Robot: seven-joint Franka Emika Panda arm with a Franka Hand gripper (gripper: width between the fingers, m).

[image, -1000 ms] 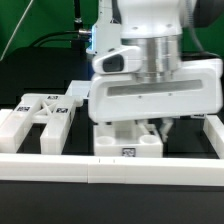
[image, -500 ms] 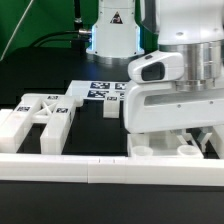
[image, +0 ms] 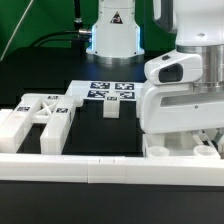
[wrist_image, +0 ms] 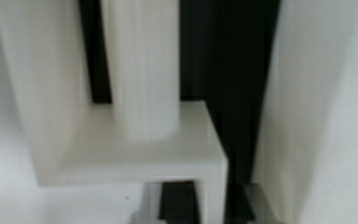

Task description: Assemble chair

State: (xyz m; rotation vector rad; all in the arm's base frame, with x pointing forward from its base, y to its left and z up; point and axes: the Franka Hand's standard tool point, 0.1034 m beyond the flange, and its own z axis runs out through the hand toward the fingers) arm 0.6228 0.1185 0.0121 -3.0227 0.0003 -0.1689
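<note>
My gripper (image: 188, 136) hangs low at the exterior view's right, just behind the front rail. Its fingers show below the big white hand housing, and I read it as shut. Right below it sits a white chair part (image: 180, 152) with two round holes in its top. I cannot see whether the fingers hold this part or only press against it. The wrist view is filled, very close up, by a white post (wrist_image: 144, 70) standing on a flat white block (wrist_image: 131, 160). Another chair part (image: 40, 115), blocky with tag markers, lies at the left.
A long white rail (image: 70, 165) runs along the front. The marker board (image: 108, 90) lies at the back middle, with a small white cube (image: 112, 107) in front of it. The robot base (image: 112, 30) stands behind.
The hand has travelled from the middle to the exterior view's right, and the white part with the holes has moved right along with it. The part at the left has stayed put.
</note>
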